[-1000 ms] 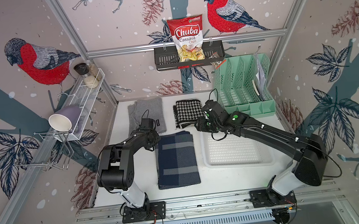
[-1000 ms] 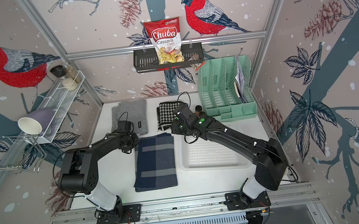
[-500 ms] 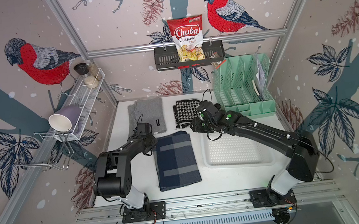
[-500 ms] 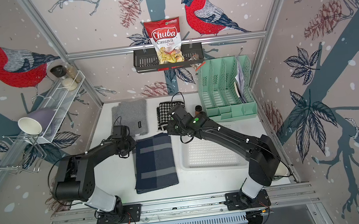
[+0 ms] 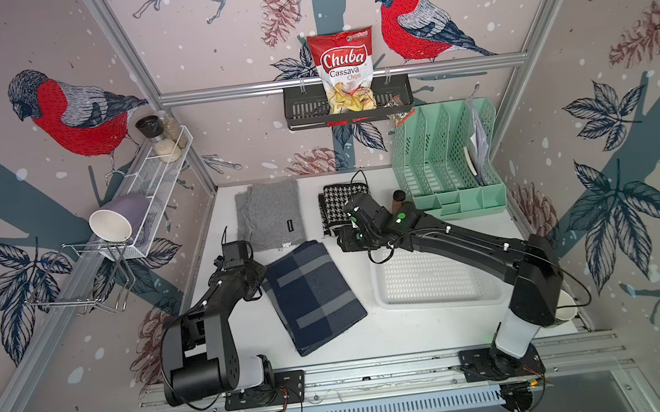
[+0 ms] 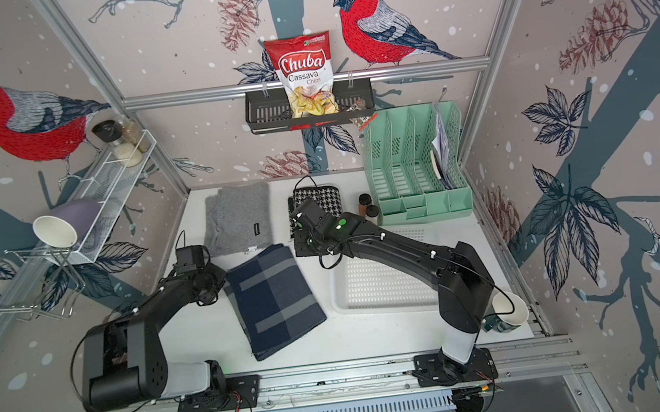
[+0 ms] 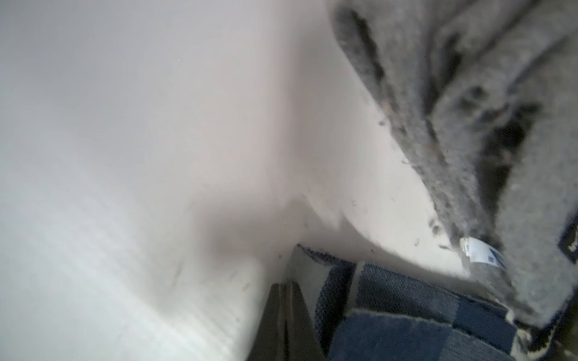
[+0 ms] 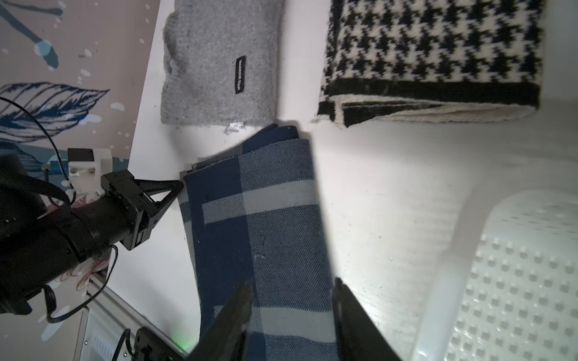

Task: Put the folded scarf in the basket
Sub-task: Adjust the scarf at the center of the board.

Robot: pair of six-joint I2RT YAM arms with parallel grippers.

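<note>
Navy plaid folded scarf [image 5: 313,296] lies flat and skewed mid surface [image 5: 396,336], beside the basket [image 5: 434,304] by the right edge, not in it. Left claw [image 8: 179,187] is pinched together, tips at the scarf's far-left corner; can't tell if it grips cloth. Right claw [image 8: 292,300] fingers are apart, hovering well above the table.

Navy crossed by pale grey bands is being shown by the folded checked scarf [image 5: 313,296]. Plain white is being shown by the perforated basket [image 5: 423,278] and the tabletop [image 5: 258,335]. Black-and-white houndstooth is being displayed by the houndstooth scarf [image 5: 341,193], and fuzzy light grey with a small black label by the knitted scarf [image 5: 268,213]. Mint green is being shown by the file organiser [image 5: 440,153], and red and white by the chips bag [image 5: 344,63].
</note>
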